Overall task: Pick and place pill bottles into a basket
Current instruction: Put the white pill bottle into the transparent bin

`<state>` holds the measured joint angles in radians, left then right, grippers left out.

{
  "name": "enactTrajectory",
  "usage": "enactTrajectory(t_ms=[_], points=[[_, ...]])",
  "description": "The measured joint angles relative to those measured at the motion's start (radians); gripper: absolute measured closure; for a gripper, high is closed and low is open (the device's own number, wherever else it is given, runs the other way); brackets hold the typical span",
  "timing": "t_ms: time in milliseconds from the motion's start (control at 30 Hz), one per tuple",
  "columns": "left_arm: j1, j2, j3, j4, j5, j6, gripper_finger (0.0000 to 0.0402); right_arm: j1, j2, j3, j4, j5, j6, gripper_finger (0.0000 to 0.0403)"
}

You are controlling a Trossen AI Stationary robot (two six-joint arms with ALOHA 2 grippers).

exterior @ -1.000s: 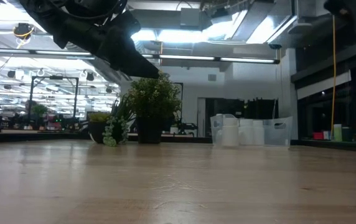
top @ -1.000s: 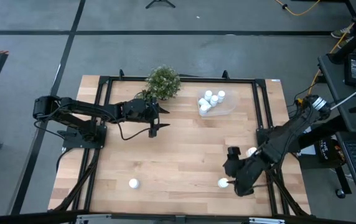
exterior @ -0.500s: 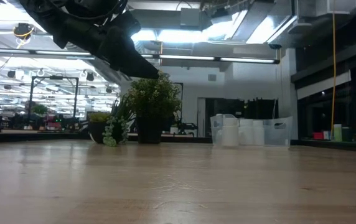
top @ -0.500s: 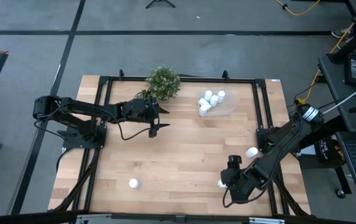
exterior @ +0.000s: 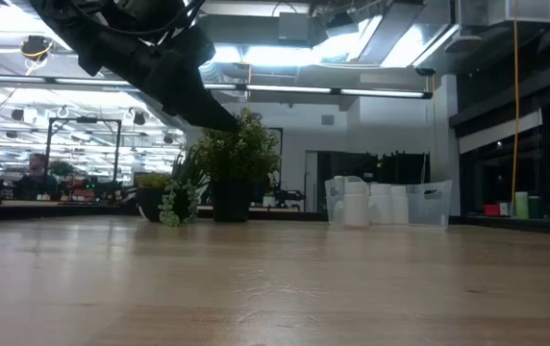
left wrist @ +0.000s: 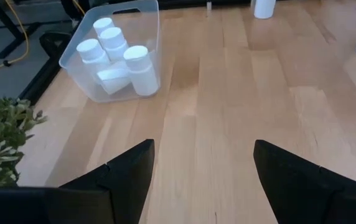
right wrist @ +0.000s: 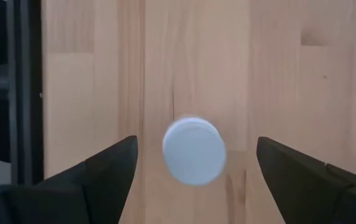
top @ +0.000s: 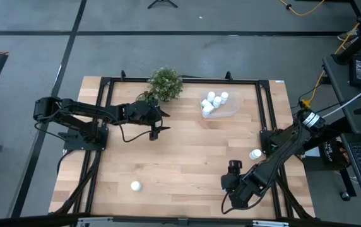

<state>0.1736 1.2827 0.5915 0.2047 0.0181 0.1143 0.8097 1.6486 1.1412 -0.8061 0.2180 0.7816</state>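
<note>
Room: grey floor with dark tape lines surrounds the bench in the high view; the low view looks across to a lit hall with ceiling strip lights.
Worktop: pale wooden worktop inside a black frame.
Plant: green potted plant at the 12 o'clock edge of the worktop, slightly toward 11.
Basket: clear plastic basket at about 1 o'clock on the worktop, beside the plant but apart from it.
Bottles in basket: several white pill bottles with white caps inside the basket; the left wrist view shows at least four, one lying on its side.
Loose bottle, 7 o'clock: one bottle stands alone on the wood, well apart from both arms.
Loose bottle, 3 o'clock: one bottle stands near the right arm's base.
Bottle under right arm: one white bottle, seen cap-on in the right wrist view, directly between that arm's fingers; hidden by the arm in the high view.
Left gripper: left gripper hovers near 11 o'clock, just beside the plant, jaws apart and holding nothing.
Right gripper: right gripper sits at about 5 o'clock near the front edge, jaws spread wide on either side of the bottle, whose sides they do not touch.
</note>
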Motion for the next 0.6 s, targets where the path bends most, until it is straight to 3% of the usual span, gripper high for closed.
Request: enactTrajectory(t_ms=[600], points=[[0.0,0.0,0.0,0.0,0.0,0.001,0.0135,0.0,0.072,0.0,0.023,-0.001,0.028,0.0075]])
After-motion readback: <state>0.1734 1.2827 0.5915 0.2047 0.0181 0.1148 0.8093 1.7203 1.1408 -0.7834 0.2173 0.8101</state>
